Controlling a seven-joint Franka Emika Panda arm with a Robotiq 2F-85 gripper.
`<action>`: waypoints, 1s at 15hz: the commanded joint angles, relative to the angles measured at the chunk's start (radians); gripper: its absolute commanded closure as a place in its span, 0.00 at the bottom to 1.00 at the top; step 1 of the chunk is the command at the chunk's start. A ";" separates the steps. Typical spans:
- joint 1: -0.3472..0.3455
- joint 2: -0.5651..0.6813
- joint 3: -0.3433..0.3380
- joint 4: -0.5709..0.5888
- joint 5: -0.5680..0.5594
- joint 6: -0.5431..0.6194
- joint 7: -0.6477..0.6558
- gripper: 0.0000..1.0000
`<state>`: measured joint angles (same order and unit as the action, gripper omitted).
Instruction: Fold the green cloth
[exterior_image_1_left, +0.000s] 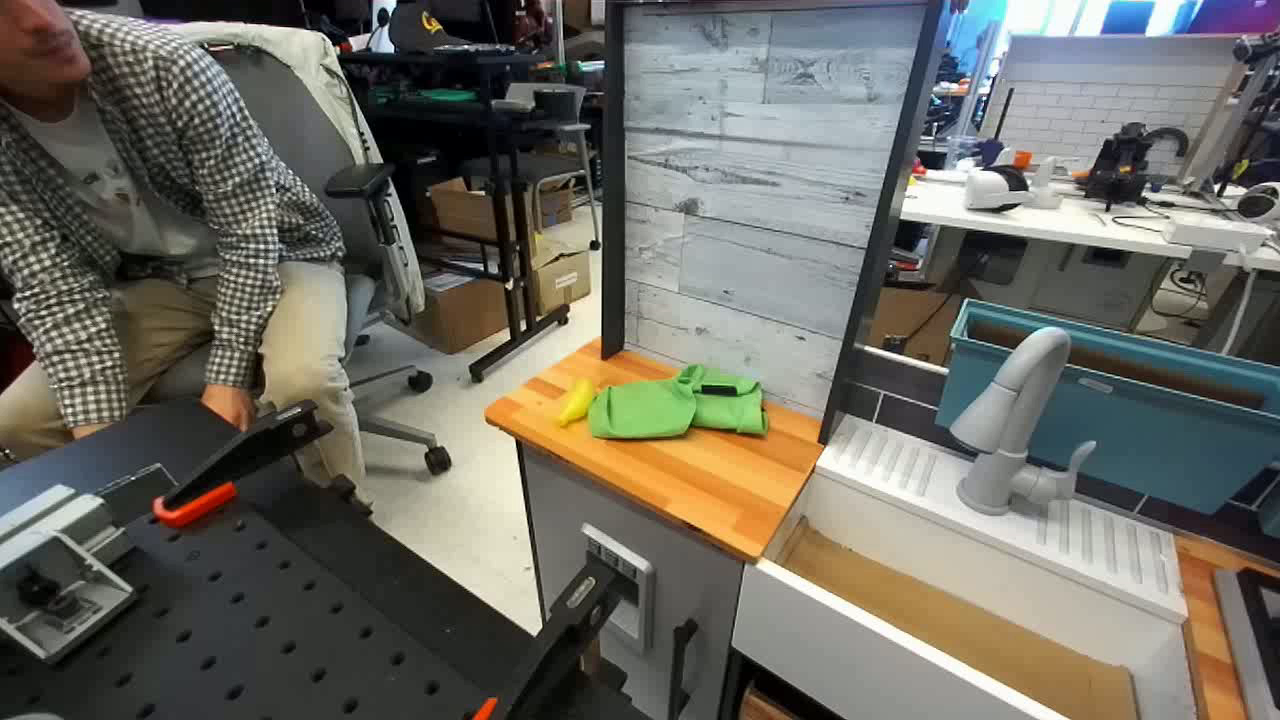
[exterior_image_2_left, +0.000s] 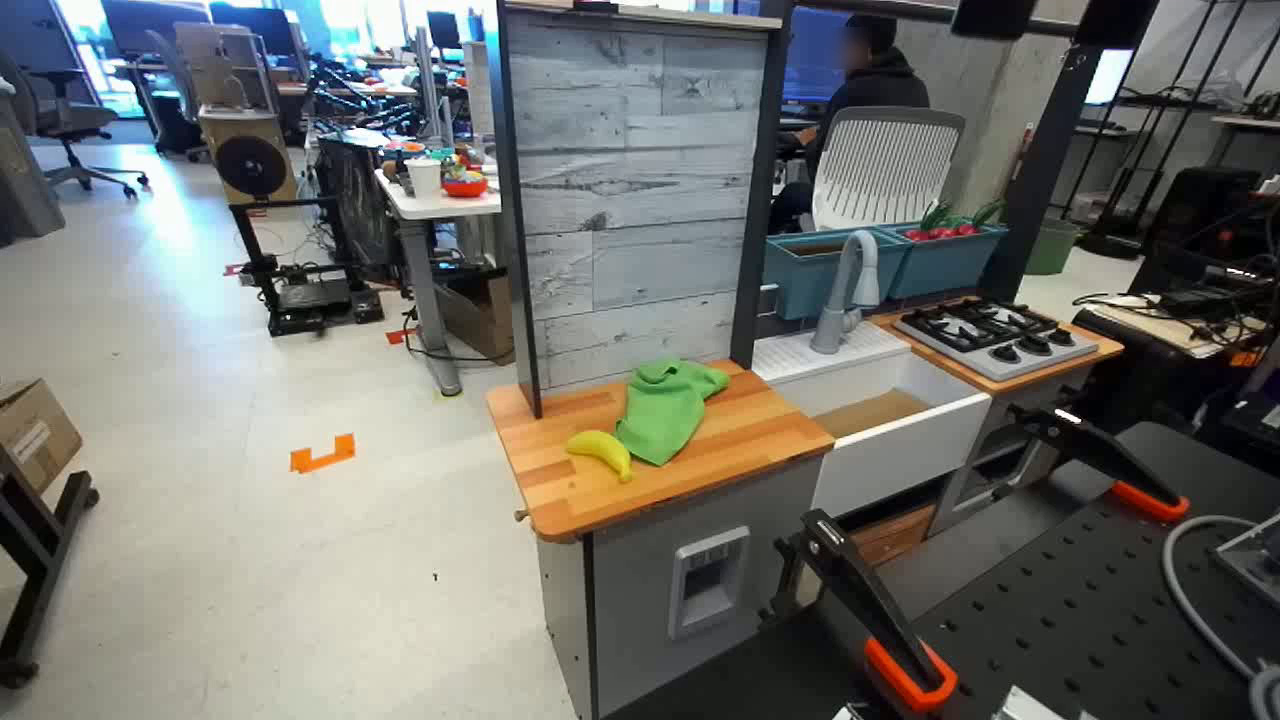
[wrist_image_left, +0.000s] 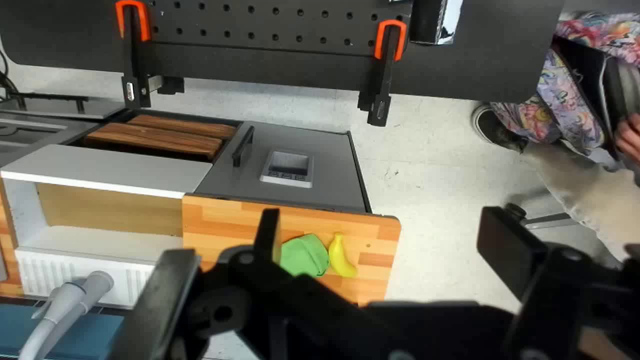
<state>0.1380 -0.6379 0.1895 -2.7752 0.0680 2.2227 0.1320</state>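
The green cloth (exterior_image_1_left: 642, 408) lies rumpled on the wooden counter, close to the grey wood-look back panel. It also shows in an exterior view (exterior_image_2_left: 664, 412) and in the wrist view (wrist_image_left: 304, 255). A small black patch shows on it in an exterior view (exterior_image_1_left: 718, 390). My gripper (wrist_image_left: 383, 235) is open and empty in the wrist view, fingers wide apart, high above and away from the counter. Its left finger and body hide part of the cloth there. Two dark shapes at the top edge of an exterior view may be its fingertips (exterior_image_2_left: 1055, 18).
A yellow banana (exterior_image_2_left: 602, 452) lies beside the cloth on the wooden counter (exterior_image_1_left: 740, 490). The back panel (exterior_image_1_left: 760, 200) stands upright behind. A white sink (exterior_image_1_left: 870, 640) with grey faucet (exterior_image_1_left: 1015, 420) adjoins. Clamps (wrist_image_left: 385, 70) sit on the black perforated table (wrist_image_left: 300, 30). A person (exterior_image_1_left: 150, 200) sits nearby.
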 joint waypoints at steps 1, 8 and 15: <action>0.007 0.000 -0.007 0.001 -0.006 -0.002 0.004 0.00; 0.007 0.000 -0.007 0.002 -0.006 -0.002 0.004 0.00; -0.007 0.129 -0.019 0.035 0.006 0.135 0.004 0.00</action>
<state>0.1369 -0.6080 0.1863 -2.7739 0.0677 2.2689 0.1321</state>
